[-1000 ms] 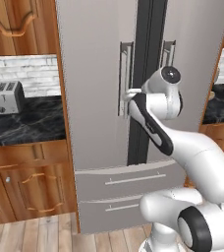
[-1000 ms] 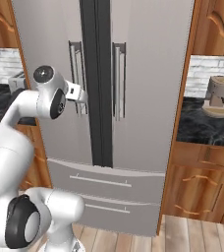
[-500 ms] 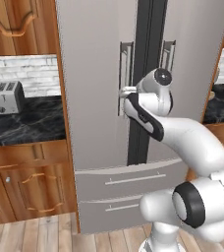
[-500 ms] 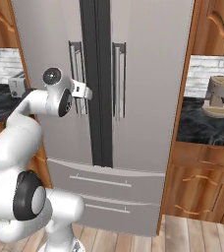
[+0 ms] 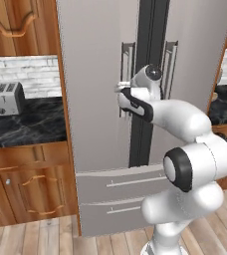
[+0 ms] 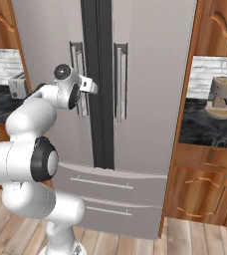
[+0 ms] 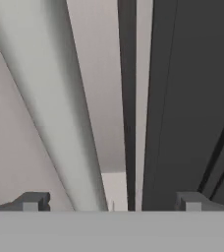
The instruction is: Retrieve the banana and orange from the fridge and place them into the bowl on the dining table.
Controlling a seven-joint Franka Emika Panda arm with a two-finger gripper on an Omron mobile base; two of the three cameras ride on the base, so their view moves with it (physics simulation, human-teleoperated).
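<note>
The tall grey fridge (image 5: 100, 74) stands in front of me with both doors shut, also the fridge (image 6: 150, 74) seen from the right. My gripper (image 5: 121, 89) is stretched out to the left door's vertical bar handle (image 5: 126, 64), at about mid height. From the right, the gripper (image 6: 91, 85) sits against that handle (image 6: 76, 60). In the hand view the gripper (image 7: 113, 202) is open, and the pale handle bar (image 7: 50, 98) runs up between the two fingertips, untouched by either. The banana, orange, bowl and dining table are out of view.
A toaster (image 5: 8, 98) sits on the black counter (image 5: 31, 122) left of the fridge, over wooden cabinets. A beige appliance (image 6: 221, 97) stands on the counter (image 6: 205, 127) to the right. Two drawers (image 5: 120, 182) run below the doors. Wooden floor lies in front.
The arm has edged the hand slightly further onto the left door's handle. The jaws have stayed open and the fridge doors have not moved.
</note>
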